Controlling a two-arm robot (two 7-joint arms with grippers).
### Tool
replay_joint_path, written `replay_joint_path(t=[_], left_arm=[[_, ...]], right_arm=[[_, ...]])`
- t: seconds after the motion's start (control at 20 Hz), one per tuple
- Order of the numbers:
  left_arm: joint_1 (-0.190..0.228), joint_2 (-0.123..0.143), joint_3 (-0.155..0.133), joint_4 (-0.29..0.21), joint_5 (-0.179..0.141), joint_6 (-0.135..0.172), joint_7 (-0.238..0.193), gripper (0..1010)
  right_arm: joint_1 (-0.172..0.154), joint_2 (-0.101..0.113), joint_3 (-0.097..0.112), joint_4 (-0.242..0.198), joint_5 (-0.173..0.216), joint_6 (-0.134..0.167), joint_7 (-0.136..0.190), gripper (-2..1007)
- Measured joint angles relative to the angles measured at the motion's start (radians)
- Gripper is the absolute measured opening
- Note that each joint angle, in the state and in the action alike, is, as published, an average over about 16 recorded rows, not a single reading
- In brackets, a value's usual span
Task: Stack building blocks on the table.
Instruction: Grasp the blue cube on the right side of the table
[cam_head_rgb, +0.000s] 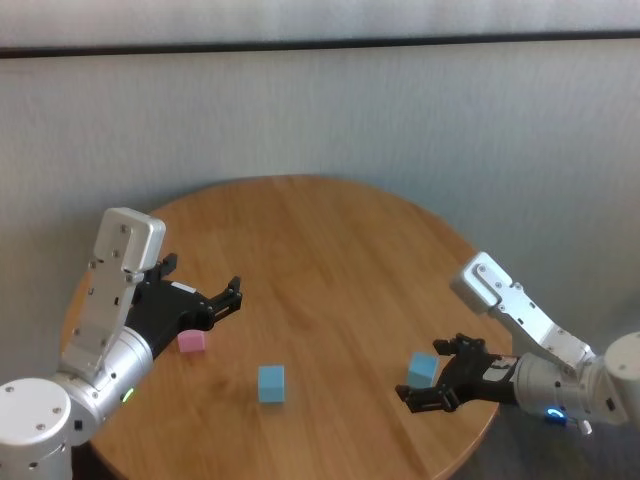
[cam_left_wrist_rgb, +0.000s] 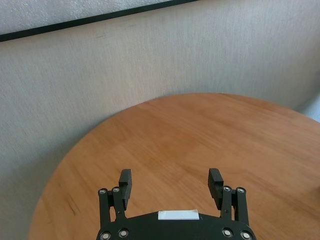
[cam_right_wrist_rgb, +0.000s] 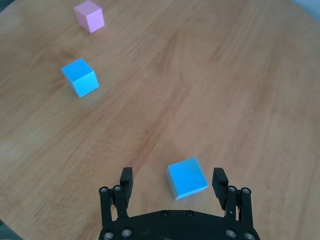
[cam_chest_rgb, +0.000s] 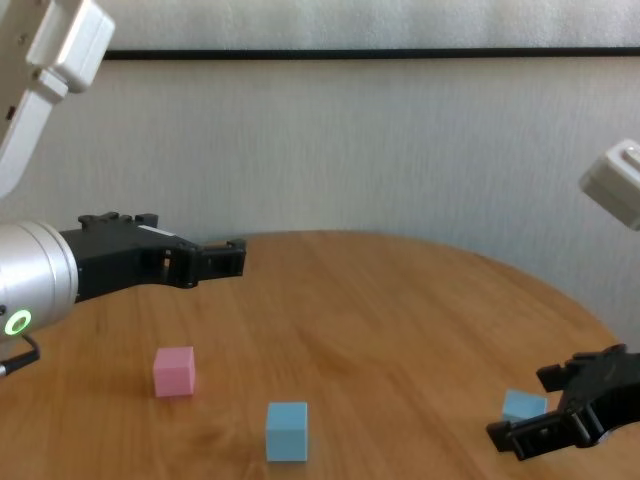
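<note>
Reaching low over the near right part of the round wooden table (cam_head_rgb: 330, 260), the right gripper (cam_right_wrist_rgb: 172, 182) holds its jaws spread wide on either side of a light blue block (cam_right_wrist_rgb: 187, 178), which sits on the wood between the black fingers (cam_right_wrist_rgb: 126, 177) without either one touching it; the block lies closer to one finger than the other. In the head view the same right gripper (cam_head_rgb: 440, 375) comes in from the right edge of the table, with the blue block (cam_head_rgb: 422, 368) just at its tips, and the chest view shows that block (cam_chest_rgb: 523, 405) resting on the table beside the dark fingers of the right gripper (cam_chest_rgb: 560, 405). A second light blue block (cam_head_rgb: 271, 383) stands alone near the middle of the near half of the table, well apart from the first, and appears again in the chest view (cam_chest_rgb: 287, 431) and the right wrist view (cam_right_wrist_rgb: 80, 77). The pink block (cam_head_rgb: 192, 341) sits to its left and a little farther away, just below the left arm, and is seen in the chest view (cam_chest_rgb: 174, 371) and the right wrist view (cam_right_wrist_rgb: 89, 16). The left gripper (cam_head_rgb: 205, 295) hangs above the table's left side, raised off the surface, its jaws open and holding nothing; its own wrist view shows the left gripper (cam_left_wrist_rgb: 171, 186) pointing across bare wood toward the pale wall (cam_left_wrist_rgb: 150, 60) behind the table.
</note>
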Motion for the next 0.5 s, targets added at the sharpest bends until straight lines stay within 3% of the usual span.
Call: replay_joint_path(t=[0.5], left_arm=[[0.000, 0.000, 0.000, 0.000, 0.000, 0.000, 0.000, 999]], right_arm=[[0.044, 0.007, -0.041, 0.026, 0.006, 0.044, 0.009, 1001]])
